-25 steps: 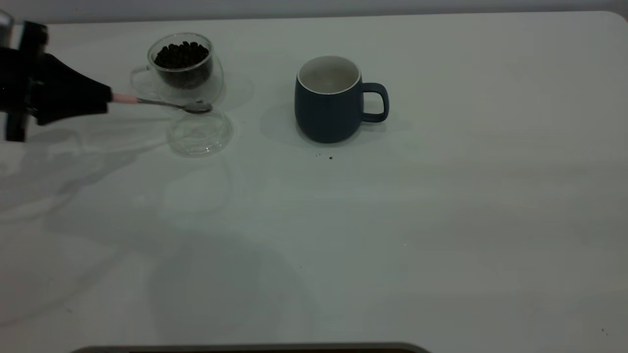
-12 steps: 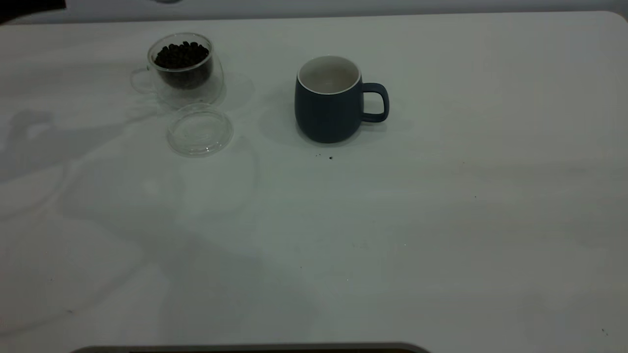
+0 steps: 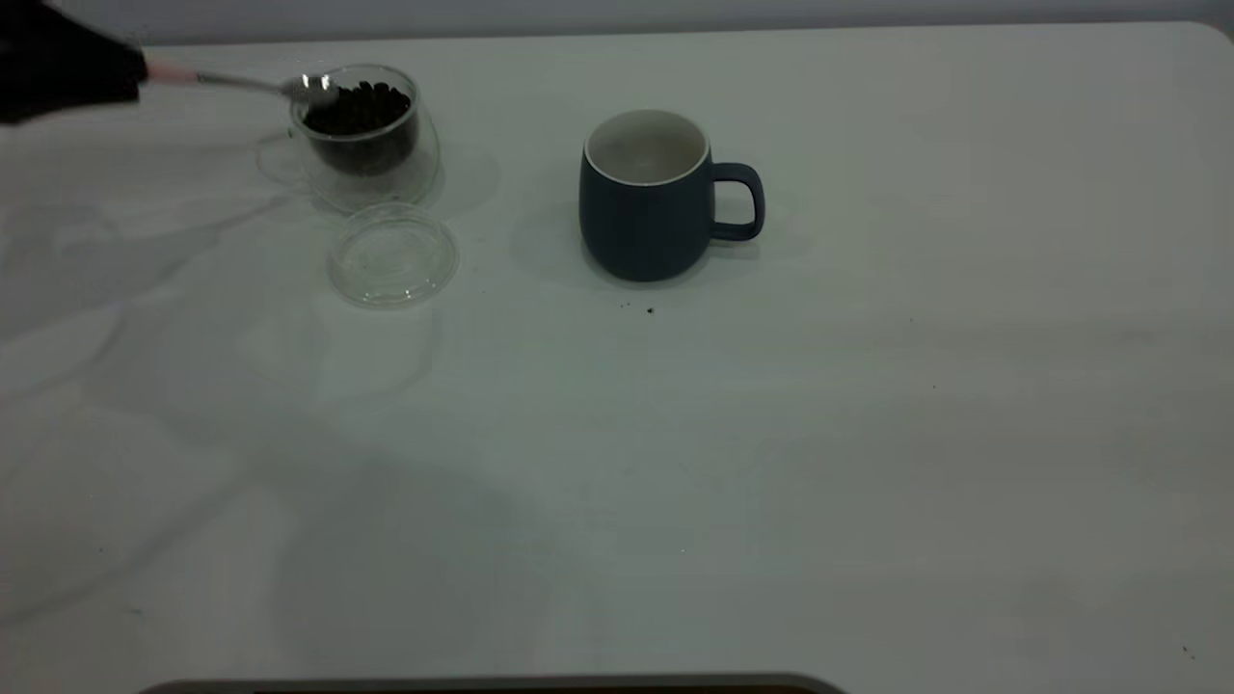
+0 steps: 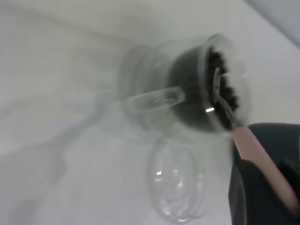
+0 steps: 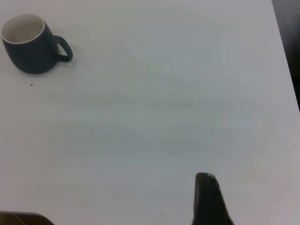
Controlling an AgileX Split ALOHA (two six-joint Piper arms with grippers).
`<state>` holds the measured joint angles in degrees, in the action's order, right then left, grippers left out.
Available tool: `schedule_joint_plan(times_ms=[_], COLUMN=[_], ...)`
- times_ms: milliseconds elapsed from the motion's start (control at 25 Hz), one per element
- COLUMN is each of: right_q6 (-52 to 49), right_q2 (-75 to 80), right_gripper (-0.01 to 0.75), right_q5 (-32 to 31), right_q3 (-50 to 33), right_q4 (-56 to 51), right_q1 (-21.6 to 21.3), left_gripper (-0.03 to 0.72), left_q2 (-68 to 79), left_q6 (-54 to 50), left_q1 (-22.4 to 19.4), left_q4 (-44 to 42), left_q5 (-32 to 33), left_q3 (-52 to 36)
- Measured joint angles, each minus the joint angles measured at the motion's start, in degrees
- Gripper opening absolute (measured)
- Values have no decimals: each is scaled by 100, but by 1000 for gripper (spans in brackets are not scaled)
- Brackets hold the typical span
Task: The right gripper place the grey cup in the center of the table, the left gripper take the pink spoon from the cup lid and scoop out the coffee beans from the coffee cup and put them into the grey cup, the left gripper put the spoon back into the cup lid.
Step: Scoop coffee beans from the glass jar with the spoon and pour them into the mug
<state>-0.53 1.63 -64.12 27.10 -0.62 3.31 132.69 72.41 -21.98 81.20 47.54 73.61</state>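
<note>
My left gripper [image 3: 130,79] is at the far left of the table, shut on the pink handle of the spoon [image 3: 231,83]. The spoon's metal bowl hovers over the left rim of the glass coffee cup [image 3: 364,130]. In the left wrist view the spoon [image 4: 255,152] runs from my gripper [image 4: 274,190] out over the glass cup [image 4: 197,91]. The clear cup lid [image 3: 392,255] lies in front of that cup with nothing in it. The grey cup [image 3: 644,198] stands upright mid-table, handle to the right. My right gripper [image 5: 206,199] is parked far off the grey cup [image 5: 28,44].
A few dark crumbs [image 3: 649,310] lie on the white table [image 3: 868,434] just in front of the grey cup. The table's right edge [image 5: 286,70] shows in the right wrist view.
The left gripper held the spoon over the lid, rose out of the exterior view, and is now back higher up with the spoon's bowl at the coffee cup's rim.
</note>
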Motion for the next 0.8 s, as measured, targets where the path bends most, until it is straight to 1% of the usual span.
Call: schedule_joint_plan(times_ms=[240, 600, 800], right_q6=[0, 6, 6], right_q2=[0, 0, 0], right_gripper=[488, 488, 488], right_q5=[0, 0, 0], right_q3=[0, 0, 0], right_q4=[0, 0, 0], right_q1=[0, 0, 0], left_gripper=[131, 131, 131], left_q2=[288, 497, 524], left_q6=[272, 526, 533], left_q1=[64, 354, 354], left_q4=[82, 458, 700], left_q5=[-5, -64, -64], left_q3=[42, 55, 55])
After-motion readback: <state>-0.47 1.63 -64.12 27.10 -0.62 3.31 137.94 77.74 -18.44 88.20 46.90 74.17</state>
